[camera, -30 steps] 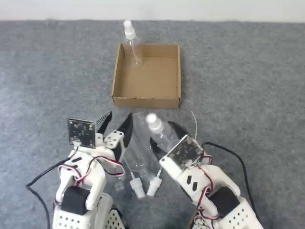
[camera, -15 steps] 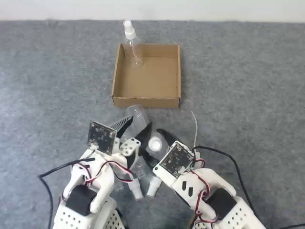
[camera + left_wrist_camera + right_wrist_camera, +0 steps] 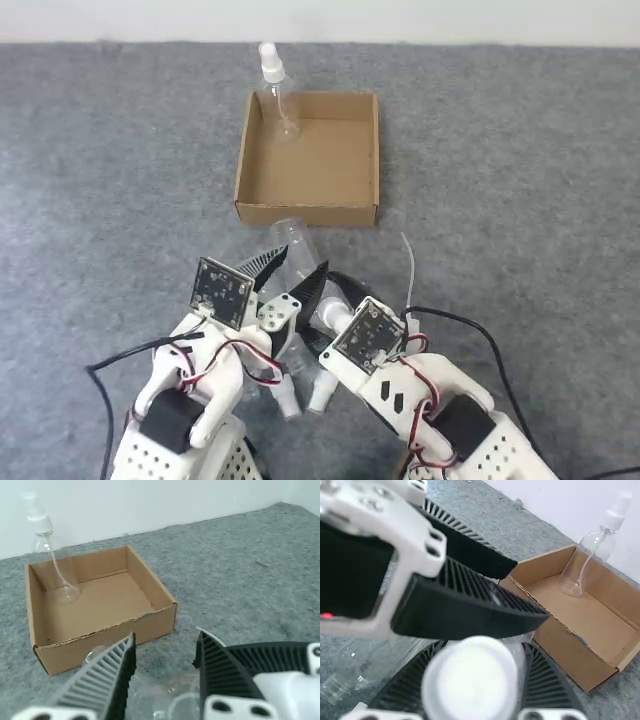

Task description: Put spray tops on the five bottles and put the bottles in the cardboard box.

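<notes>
A clear bottle [image 3: 288, 240] is held tilted just in front of the cardboard box [image 3: 362, 160], its base toward the box. My left gripper [image 3: 289, 272] is half open across its body; its ribbed black fingers [image 3: 107, 672] flank the clear bottle [image 3: 167, 702]. My right gripper [image 3: 330, 312] is shut on the white spray top [image 3: 328, 316] at the bottle's near end, and that spray top [image 3: 470, 680] sits between its jaws. A thin dip tube [image 3: 410, 265] sticks up beside it. One bottle with a spray top [image 3: 273, 88] stands in the box's far left corner.
Loose clear bottles without tops [image 3: 295, 385] lie on the grey carpet between the two arm bases, necks toward the front edge. The box [image 3: 100, 605] is otherwise open inside. Bare carpet lies left and right of the box.
The left gripper has swung in from the left and stayed half open around the bottle. The right gripper turned the bottle so its base points at the box and pulled the spray top nearer.
</notes>
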You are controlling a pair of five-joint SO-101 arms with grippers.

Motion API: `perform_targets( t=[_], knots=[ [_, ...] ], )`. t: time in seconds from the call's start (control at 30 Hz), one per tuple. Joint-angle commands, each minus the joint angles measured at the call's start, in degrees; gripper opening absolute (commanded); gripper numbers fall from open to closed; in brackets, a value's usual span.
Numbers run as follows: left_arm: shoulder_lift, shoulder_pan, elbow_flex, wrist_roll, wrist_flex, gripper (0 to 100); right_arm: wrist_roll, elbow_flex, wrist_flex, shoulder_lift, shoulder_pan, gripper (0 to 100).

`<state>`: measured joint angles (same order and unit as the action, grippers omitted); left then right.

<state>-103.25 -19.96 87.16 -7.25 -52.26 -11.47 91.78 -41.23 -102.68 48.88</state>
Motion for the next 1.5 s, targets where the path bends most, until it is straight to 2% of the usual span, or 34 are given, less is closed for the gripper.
perform_targets(
  t=[0.0,0.1,0.43,0.57,0.73,1.07,1.47],
  knots=[
    [-1.0,6.0,-4.6,-3.2,-1.8,18,0.5,-1.1,1.5,-1.3,-0.8,5.3],
    [-1.0,11.3,-5.1,-6.1,-2.5,18,0.5,-1.1,2.2,-1.3,-2.1,0.4],
    [-1.0,22.9,-4.5,-5.9,-2.5,18,0.4,-3.0,1.3,-0.7,-2.4,1.3],
    [-1.0,26.7,-3.9,-5.9,-2.2,18,0.5,-7.3,-2.7,-0.7,-5.2,1.7],
    [-1.0,27.3,-3.4,-5.8,-2.1,18,0.5,-12.0,-5.7,-0.7,-9.0,1.7],
    [-1.0,29.2,-0.8,-4.3,3.0,18,0.3,-18.0,-6.9,0.9,-9.6,1.7],
    [-1.0,29.4,-0.7,-4.2,3.1,18,0.4,-35.4,-6.2,28.6,-9.7,1.7]
  ],
)
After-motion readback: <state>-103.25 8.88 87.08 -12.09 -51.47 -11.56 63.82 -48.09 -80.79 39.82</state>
